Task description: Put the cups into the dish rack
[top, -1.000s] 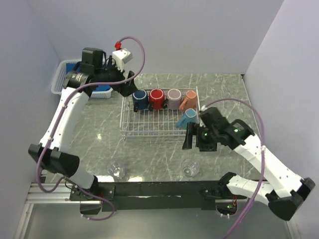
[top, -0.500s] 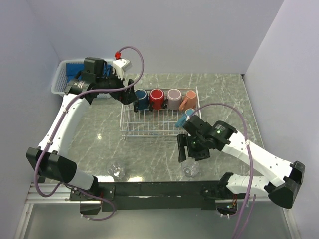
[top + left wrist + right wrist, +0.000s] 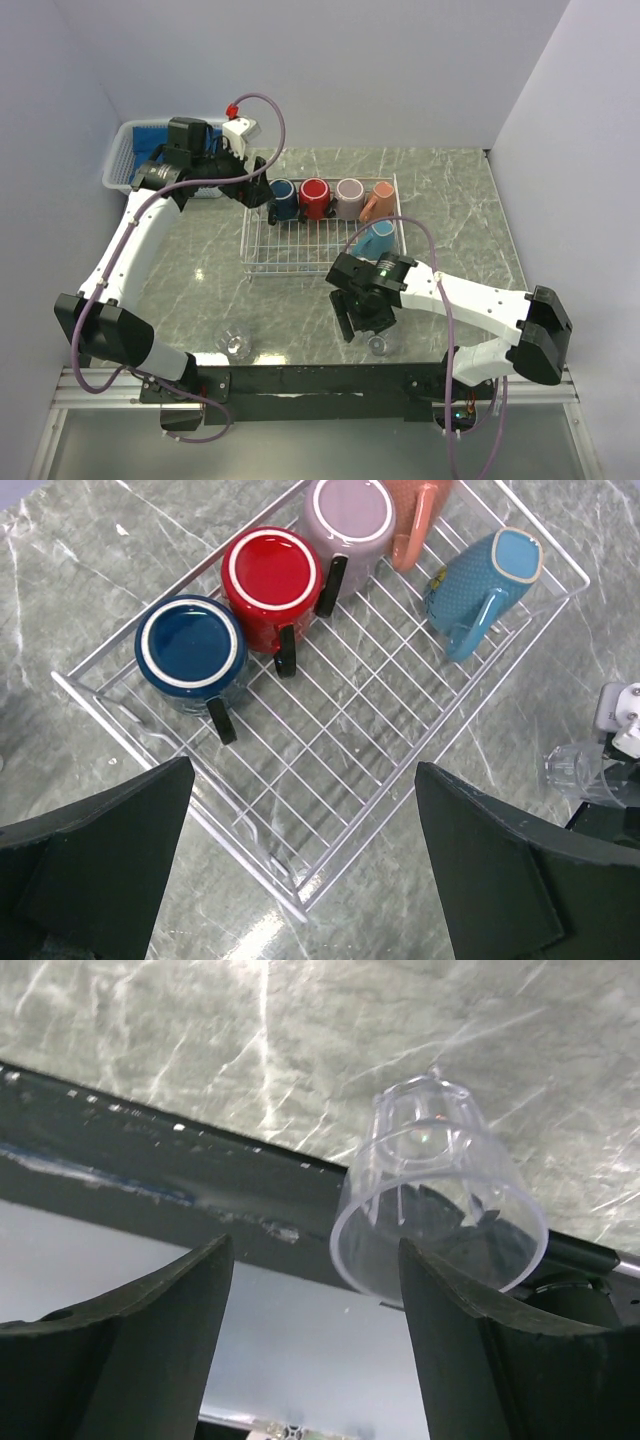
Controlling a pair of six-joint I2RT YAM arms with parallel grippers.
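Clear glass sits beyond the two dark fingers (image 3: 120, 1350) of the right claw (image 3: 315, 1250). The fingers stand apart and are not clamped. The one at the frame's left is clear of this glass cup (image 3: 437, 1190); whether the other touches it I cannot tell. The cup's mouth faces the wrist camera and its base points up-frame, on the marble tabletop (image 3: 150, 1030) by the bottom edge of the overhead view. A second glass cup (image 3: 237, 343) stands lower left of centre, making two.

The left claw (image 3: 303, 800) hangs wide open, holding nothing, over the white wire dish rack (image 3: 440, 752) at mid-frame overhead. The rack holds five mugs. The navy mug (image 3: 190, 650), red mug (image 3: 272, 575) and mauve mug (image 3: 348, 510) stand mouth-down in a row, handles toward lower left. The salmon-orange mug (image 3: 383, 192) leans. The light blue mug (image 3: 480, 585) lies tilted, base toward upper right.
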